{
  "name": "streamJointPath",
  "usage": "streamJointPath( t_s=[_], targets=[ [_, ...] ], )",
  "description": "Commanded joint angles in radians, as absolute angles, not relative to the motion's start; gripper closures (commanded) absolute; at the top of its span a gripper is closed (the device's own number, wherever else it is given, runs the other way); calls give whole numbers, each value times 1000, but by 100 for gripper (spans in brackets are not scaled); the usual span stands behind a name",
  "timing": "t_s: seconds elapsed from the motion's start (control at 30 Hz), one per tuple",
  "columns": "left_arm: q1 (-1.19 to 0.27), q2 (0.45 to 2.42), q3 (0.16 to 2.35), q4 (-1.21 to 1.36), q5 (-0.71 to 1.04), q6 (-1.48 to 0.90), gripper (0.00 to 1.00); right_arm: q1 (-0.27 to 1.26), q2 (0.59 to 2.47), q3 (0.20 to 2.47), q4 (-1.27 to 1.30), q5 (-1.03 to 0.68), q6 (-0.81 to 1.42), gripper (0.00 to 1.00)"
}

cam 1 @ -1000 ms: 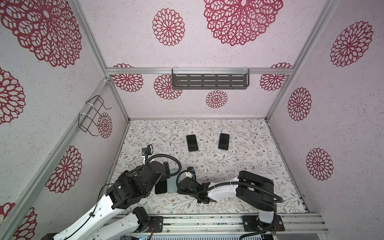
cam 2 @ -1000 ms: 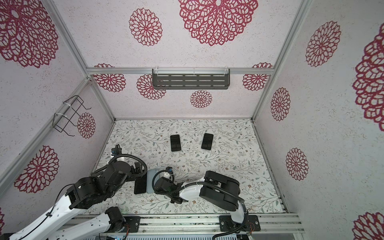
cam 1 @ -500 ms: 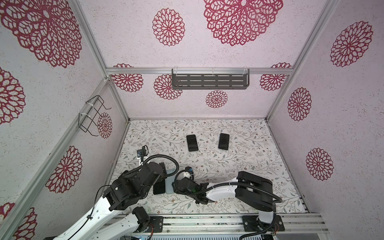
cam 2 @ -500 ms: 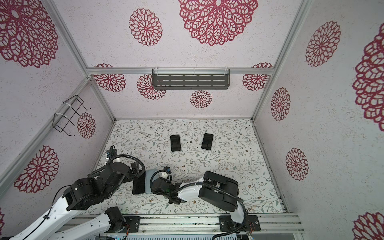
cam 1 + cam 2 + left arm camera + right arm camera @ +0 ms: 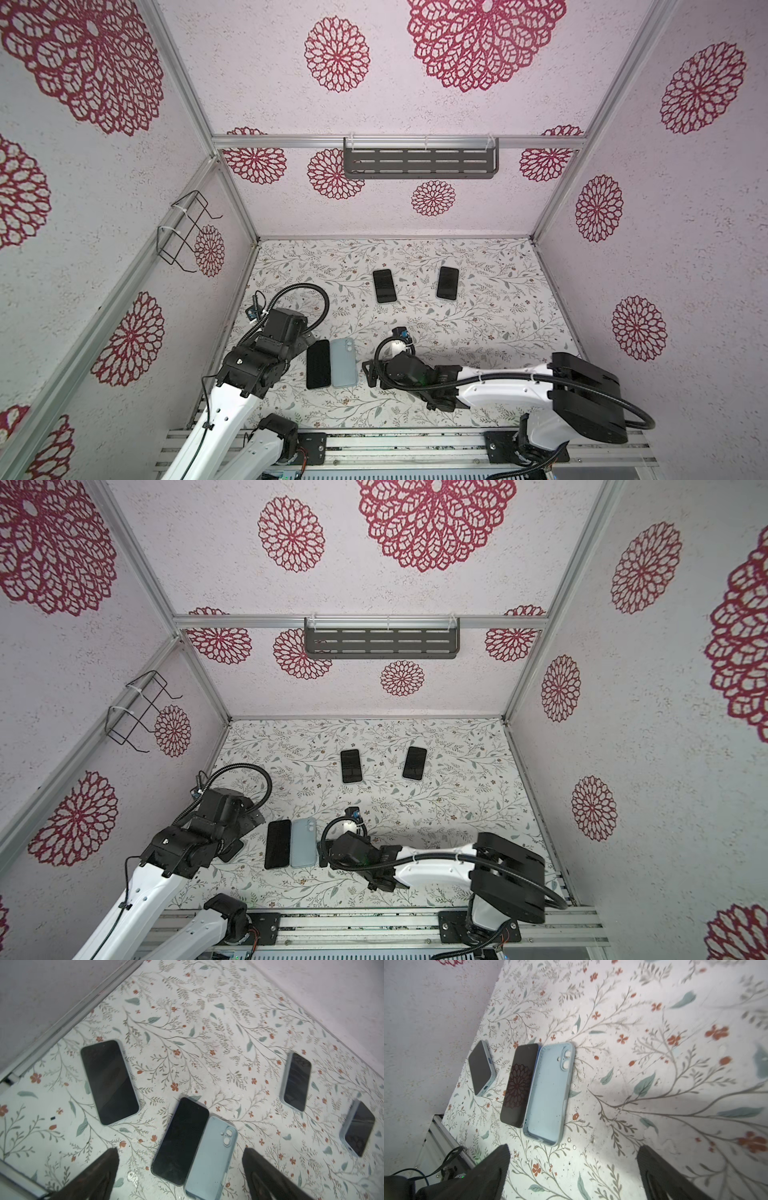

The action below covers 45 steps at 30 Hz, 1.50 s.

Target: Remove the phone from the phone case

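Note:
The bare black phone (image 5: 318, 364) lies screen up on the floral table (image 5: 478, 332), close to the front left. The empty light-blue phone case (image 5: 343, 362) lies along its right side, inner face up, edges touching. Both wrist views show the same pair: phone (image 5: 180, 1140) and case (image 5: 212, 1157), phone (image 5: 520, 1084) and case (image 5: 549, 1093). My left gripper (image 5: 180, 1152) hangs open just left of the phone, holding nothing. Just right of the case my right gripper (image 5: 573, 1148) stands open and empty, and it shows in both top views (image 5: 370, 372) (image 5: 322, 854).
Two more dark phones (image 5: 384, 286) (image 5: 447, 283) lie near the table's back middle. Another cased phone (image 5: 109, 1082) lies by the left wall, hidden under my left arm in the top left view but partly showing in the top right one. A grey shelf (image 5: 419, 163) hangs on the back wall and a wire basket (image 5: 187, 232) on the left wall.
My right gripper has opened, let go of the case and drawn back to the right. My left arm has pulled back left, uncovering the phone and case side by side.

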State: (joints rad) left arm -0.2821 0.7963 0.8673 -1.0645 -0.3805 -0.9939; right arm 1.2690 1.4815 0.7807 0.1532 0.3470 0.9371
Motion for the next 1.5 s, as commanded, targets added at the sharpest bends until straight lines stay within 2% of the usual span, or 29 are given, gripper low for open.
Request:
streamJointPath(
  t_s=[0.0,0.13,0.3,0.53,0.8,1.03,1.3,1.37,1.47],
  targets=[
    [-158,827,843,-1047,-281,-1072,3,1220,1370,769,24,369,786,1],
    [-6,873,807,-1059,-257,-1138,3,1147,1260,740,-20,337,726,1],
    [144,941,780,-1011,-258,-1088,3,1091,1165,713,-29,305,684,1],
    [315,1090,767,-942,-243,-975,3,1059,1161,732,-23,245,623,1],
    [417,1252,767,-832,-170,-903,3,1003,1304,859,-22,115,518,1],
    [444,1382,782,-737,-99,-850,3,989,1423,979,-21,44,458,1],
    [483,1444,789,-700,-73,-842,3,988,1501,1022,-10,13,446,1],
    [497,1454,790,-681,-46,-834,0,989,1511,1022,-7,9,446,1],
    [511,1475,794,-667,-21,-826,2,985,1524,1024,-3,6,441,1]
  ],
)
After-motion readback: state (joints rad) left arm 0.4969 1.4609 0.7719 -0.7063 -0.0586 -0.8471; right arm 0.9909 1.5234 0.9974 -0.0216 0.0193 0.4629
